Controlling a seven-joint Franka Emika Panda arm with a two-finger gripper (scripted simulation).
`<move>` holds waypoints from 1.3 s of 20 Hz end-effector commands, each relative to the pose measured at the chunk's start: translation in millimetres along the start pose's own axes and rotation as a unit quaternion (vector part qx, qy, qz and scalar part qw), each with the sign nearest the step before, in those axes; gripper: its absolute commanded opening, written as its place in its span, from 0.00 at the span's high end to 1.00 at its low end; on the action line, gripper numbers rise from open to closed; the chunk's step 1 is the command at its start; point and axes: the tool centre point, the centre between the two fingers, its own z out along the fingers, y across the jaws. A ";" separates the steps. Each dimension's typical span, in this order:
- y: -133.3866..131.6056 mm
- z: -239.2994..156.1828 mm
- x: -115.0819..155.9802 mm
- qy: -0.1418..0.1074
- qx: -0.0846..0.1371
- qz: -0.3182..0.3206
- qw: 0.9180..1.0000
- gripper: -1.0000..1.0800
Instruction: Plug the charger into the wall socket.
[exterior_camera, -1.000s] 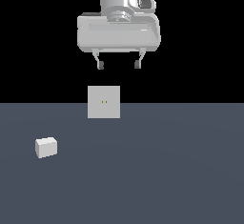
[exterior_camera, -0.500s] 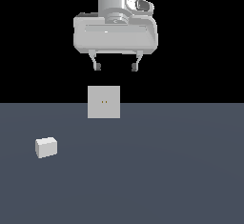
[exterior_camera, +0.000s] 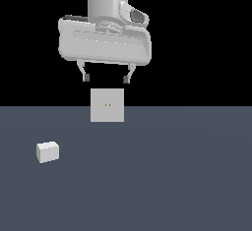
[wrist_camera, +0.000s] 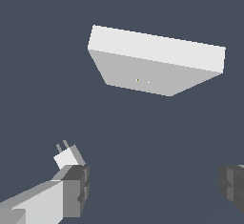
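Pincer (exterior_camera: pixel 106 78) high above the counter (exterior_camera: pixel 162 176), spread wide and released, nothing between the fingertips. Hanging over the socket (exterior_camera: pixel 107 105) in the exterior view, fingertips just above its top edge, one toward each side of it, apart from it.

Socket: flat light-grey square plate, upright on the counter near the far edge, two tiny orange dots at the centre. In the wrist view, seen from above and at an angle as a thick slab (wrist_camera: pixel 157 61), dots faint on the shaded face.

Charger (exterior_camera: pixel 47 152): small white-grey block resting on the counter, well apart from the socket, toward the exterior view's left and nearer the camera. Untouched, well below the pincer and off to one side of it. In the wrist view, charger (wrist_camera: pixel 68 157) showing as a small white block with two short prongs sticking out, partly covered by one dark fingertip (wrist_camera: pixel 76 189) in front of it; contact there cannot be judged from that view, though the exterior view shows a clear height gap. Other fingertip (wrist_camera: pixel 233 185) at the far edge of the wrist picture, wide gap between the two.

Counter dark blue-grey, plain. Background black.
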 end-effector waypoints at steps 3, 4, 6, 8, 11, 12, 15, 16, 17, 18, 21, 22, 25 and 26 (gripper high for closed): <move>-20.9 17.1 -6.7 0.023 0.010 -0.048 0.999 0.04; -25.7 21.0 -8.3 0.029 0.013 -0.059 0.998 0.04; -35.2 28.8 -11.8 0.039 0.018 -0.081 0.996 0.04; -44.7 36.7 -15.6 0.050 0.023 -0.104 0.993 0.04; -58.9 48.6 -21.6 0.067 0.031 -0.137 0.988 0.04; -63.7 52.5 -23.8 0.072 0.033 -0.149 0.986 0.04; -76.6 63.5 -29.9 0.087 0.041 -0.179 0.979 0.04; -80.5 66.8 -31.8 0.091 0.043 -0.188 0.977 0.04; -84.1 69.9 -33.6 0.096 0.045 -0.197 0.975 0.04; -87.6 72.8 -35.4 0.100 0.047 -0.205 0.972 0.04; -96.7 80.8 -40.3 0.110 0.053 -0.227 0.966 0.04; -99.3 83.2 -41.7 0.113 0.054 -0.233 0.964 0.04; -105.6 89.2 -45.4 0.120 0.059 -0.249 0.959 0.04; -107.2 90.8 -46.4 0.122 0.060 -0.253 0.958 0.04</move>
